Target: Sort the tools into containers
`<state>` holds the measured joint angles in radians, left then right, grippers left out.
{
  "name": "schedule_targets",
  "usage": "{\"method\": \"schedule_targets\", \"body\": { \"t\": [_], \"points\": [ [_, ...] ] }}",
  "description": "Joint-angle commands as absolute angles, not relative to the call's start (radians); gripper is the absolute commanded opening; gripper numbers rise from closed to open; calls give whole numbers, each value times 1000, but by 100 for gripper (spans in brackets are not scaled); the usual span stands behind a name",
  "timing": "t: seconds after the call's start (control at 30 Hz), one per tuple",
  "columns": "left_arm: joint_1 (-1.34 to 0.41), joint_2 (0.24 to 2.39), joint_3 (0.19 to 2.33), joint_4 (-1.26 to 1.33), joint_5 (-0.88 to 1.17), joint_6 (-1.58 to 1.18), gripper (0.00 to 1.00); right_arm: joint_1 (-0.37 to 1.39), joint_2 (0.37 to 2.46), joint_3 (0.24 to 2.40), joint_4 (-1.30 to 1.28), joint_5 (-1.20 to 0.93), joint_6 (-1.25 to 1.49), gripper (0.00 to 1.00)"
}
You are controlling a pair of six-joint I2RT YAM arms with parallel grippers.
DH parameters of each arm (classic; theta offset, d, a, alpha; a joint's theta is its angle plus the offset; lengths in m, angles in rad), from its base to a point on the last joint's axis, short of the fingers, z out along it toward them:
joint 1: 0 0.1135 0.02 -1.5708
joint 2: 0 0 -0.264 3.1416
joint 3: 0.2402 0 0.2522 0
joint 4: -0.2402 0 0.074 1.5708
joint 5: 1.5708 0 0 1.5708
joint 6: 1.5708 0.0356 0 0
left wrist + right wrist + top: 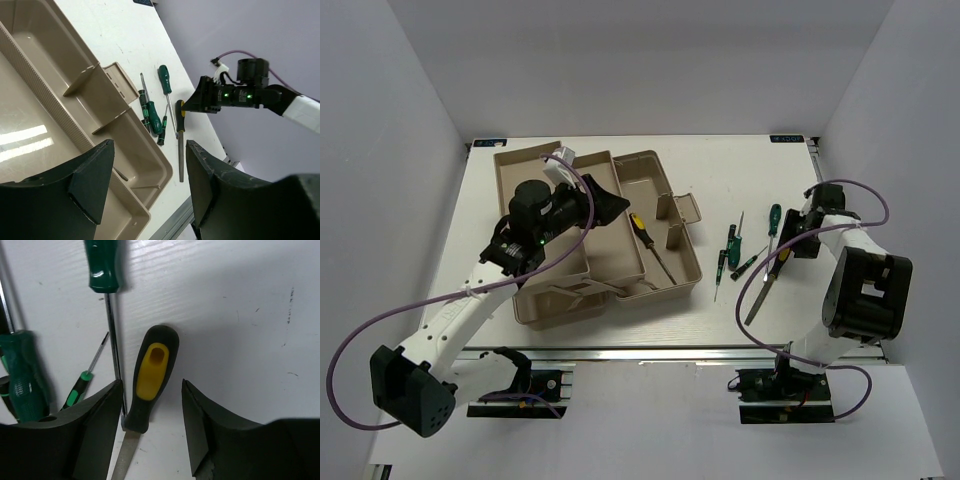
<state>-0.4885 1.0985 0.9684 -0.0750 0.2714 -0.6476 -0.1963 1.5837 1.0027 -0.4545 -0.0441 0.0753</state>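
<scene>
The open beige toolbox (670,292) stands left of centre with its trays spread; no brown lid shows. A yellow-and-black screwdriver (642,232) lies in its right compartment. My left gripper (605,203) hovers open and empty above the trays; in the left wrist view it (149,150) hangs over the toolbox (45,65). Several green screwdrivers (731,246) and a file with a yellow-and-black handle (767,282) lie on the table to the right. My right gripper (787,246) is open just above the file's handle (150,372), which lies between my fingers, not gripped.
A long green screwdriver (102,265) lies with its shaft right beside the file handle, by my left finger. A small green screwdriver (80,386) and a thicker green handle (20,376) lie further left. The table's front edge (720,352) runs near the file tip.
</scene>
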Motion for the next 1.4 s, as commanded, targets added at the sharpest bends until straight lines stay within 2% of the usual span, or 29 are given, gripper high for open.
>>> {"method": "schedule_targets", "body": {
  "t": [0.0, 0.2, 0.37, 0.47, 0.5, 0.6, 0.8, 0.93, 1.1, 1.37],
  "points": [
    [-497, 1054, 977, -87, 252, -661, 69, -201, 1621, 986, -391, -18, 104, 56],
    [-497, 1051, 997, -132, 241, -666, 69, -201, 1698, 988, -359, -5, 129, 52],
    [-502, 1045, 1006, -146, 230, -678, 69, -201, 1764, 965, -368, 86, 181, 51],
    [-506, 1043, 1008, -152, 224, -686, 69, -201, 1776, 951, -379, 77, 210, 33],
    [-508, 1043, 1008, -155, 221, -687, 69, -202, 1773, 950, -379, 72, 215, 19],
    [-512, 1043, 1012, -163, 219, -687, 69, -219, 1753, 978, -397, 48, 232, 1],
    [-517, 1039, 1014, -169, 222, -687, 69, -301, 1706, 1158, -518, -115, 223, 0],
    [-520, 1028, 1005, -166, 241, -678, 69, -316, 1716, 1338, -655, -436, -16, 0],
    [-520, 1008, 1012, -199, 226, -649, 69, -305, 1775, 1522, -874, -658, -182, 0],
    [-520, 1005, 1028, -215, 216, -646, 69, -54, 1689, 1607, -851, -733, -196, 0]
  ]
}}
